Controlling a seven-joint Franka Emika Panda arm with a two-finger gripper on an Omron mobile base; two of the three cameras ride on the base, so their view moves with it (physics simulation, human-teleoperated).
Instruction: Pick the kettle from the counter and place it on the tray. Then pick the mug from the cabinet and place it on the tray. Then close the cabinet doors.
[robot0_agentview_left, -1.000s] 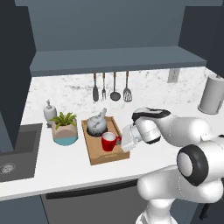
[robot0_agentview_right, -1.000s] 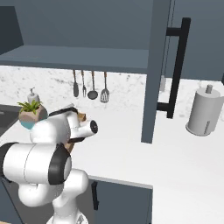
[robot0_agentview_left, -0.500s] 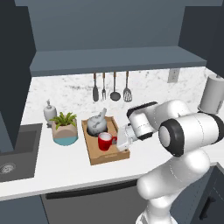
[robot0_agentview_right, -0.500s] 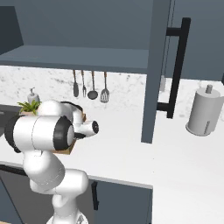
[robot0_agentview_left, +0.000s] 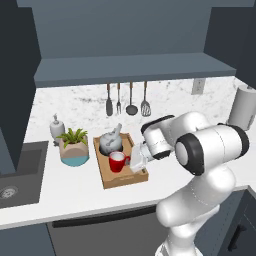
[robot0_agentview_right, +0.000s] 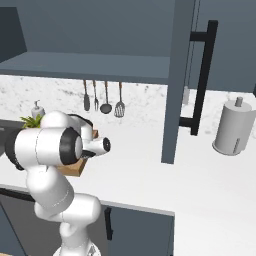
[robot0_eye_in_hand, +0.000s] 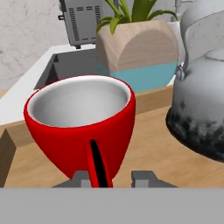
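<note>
Red mug, mottled grey kettle, light-brown tray.

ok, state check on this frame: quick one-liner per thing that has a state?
Small bright red mug: upright, empty, standing on the tray.
Squat grey-silver mottled kettle: upright on the tray, behind the mug.
Light-brown wooden tray: flat on the white marbled counter.
Dark slate-blue cabinet door: swung open.
Two-finger gripper: fingers either side of the mug handle, slightly apart; grip unclear.

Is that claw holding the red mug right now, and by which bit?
The claw straddles the mug handle on the tray; whether it grips cannot be told.
</note>
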